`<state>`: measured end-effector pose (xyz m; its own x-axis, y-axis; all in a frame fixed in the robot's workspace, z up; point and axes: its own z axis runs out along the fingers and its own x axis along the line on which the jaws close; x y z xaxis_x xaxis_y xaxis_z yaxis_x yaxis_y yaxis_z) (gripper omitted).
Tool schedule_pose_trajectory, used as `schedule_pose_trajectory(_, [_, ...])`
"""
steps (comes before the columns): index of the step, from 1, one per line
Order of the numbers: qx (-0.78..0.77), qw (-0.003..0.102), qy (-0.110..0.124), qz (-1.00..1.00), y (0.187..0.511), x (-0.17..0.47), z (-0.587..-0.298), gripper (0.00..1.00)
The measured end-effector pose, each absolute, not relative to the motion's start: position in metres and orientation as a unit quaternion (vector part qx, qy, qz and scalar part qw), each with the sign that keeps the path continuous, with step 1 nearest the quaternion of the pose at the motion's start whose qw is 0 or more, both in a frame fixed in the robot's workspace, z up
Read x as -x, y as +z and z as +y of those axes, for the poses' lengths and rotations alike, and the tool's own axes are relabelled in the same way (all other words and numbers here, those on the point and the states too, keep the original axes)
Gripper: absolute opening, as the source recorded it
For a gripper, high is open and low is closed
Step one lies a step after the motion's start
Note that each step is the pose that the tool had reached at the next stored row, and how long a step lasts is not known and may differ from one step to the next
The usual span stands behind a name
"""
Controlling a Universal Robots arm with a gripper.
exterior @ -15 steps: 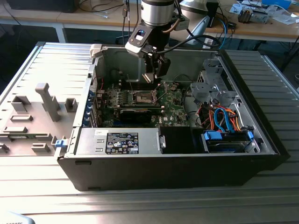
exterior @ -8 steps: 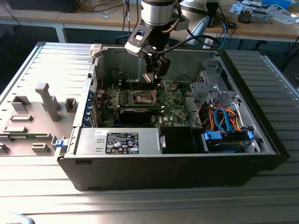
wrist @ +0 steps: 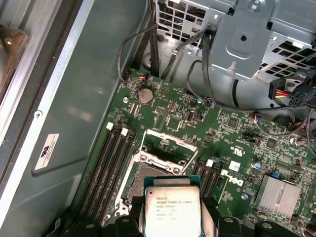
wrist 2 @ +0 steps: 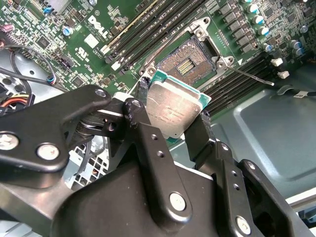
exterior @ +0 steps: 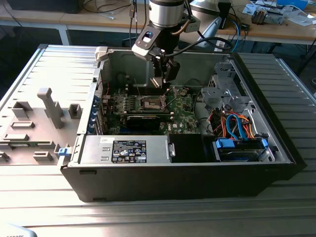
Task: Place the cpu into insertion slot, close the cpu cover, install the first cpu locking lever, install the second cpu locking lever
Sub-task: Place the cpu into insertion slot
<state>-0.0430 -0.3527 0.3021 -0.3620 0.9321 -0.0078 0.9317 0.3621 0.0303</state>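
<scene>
Silver-topped cpu [wrist 2: 173, 111] gripped at its edges by the gripper [wrist 2: 172, 116] fingers, hanging above the bare insertion slot [wrist 2: 190, 61] of the green motherboard [wrist 2: 79, 54]; cpu cover [wrist: 167, 141] open.

Silver-grey cpu [wrist 2: 173, 111], green motherboard [wrist 2: 74, 57], black fingers [wrist 2: 148, 143]

We see the gripper [exterior: 162, 79] at upper centre, hanging above the motherboard [exterior: 185, 111] socket [exterior: 150, 102] — inside the open computer case [exterior: 173, 180] filling mid-frame.
</scene>
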Motion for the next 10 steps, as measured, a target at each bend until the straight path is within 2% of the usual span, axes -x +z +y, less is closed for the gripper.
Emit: schedule_pose_trajectory(10, [-0.568, 0.012, 0.01, 0.823, 0.3021, 0.043, -0.3527, 0.55])
